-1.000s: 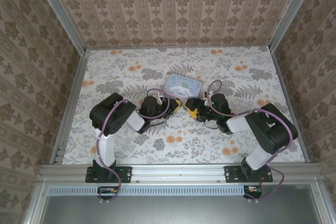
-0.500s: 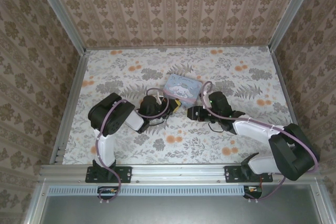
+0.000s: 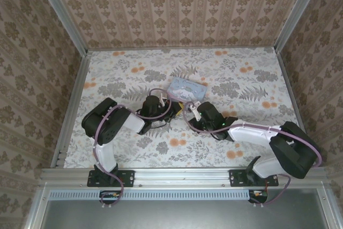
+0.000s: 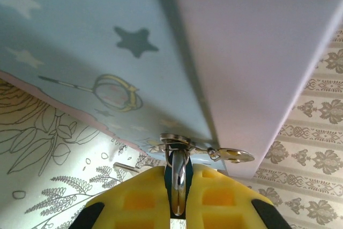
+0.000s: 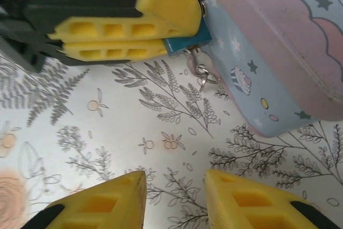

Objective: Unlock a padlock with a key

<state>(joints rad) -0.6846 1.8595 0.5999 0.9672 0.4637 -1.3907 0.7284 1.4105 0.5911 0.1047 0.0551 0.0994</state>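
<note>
L jaws pressed together, pinching the padlock [image 5: 185,40] btwn yellow fingers [image 5: 161,4]. It's a tiny teal-dark body w/ silver shackle, right at the middle of the near edge of the pale-blue tin [image 5: 278,41] and touching its side. R jaws spread partway, nothing btwn them, hovering over bare worktop [image 3: 128,73] just off that same tin edge and pointed at the lock. A small silver bit w/ ring [image 5: 202,74] hangs off the padlock's underside, up against the tin wall. It could be the key already in the keyhole, or just a loose ring; can't tell. Progress, my read: early-to-mid. The lock is held and steadied, which is prob. the setup step. Shackle looks closed and appears hooked to a metal fitting on the tin, so it's not opened yet. Left to do: R jaws need to take the key (if that silver bit is it), seat it if not seated, turn it, and the shackle must pop. Hard to see: keyhole is hidden behind the L fingers, and the lock body is mostly covered. From overhead the lock is too small to pick out, w/ both wrists crowding the tin's near edge. That silver bit at the padlock is too blurred to ID.
</note>
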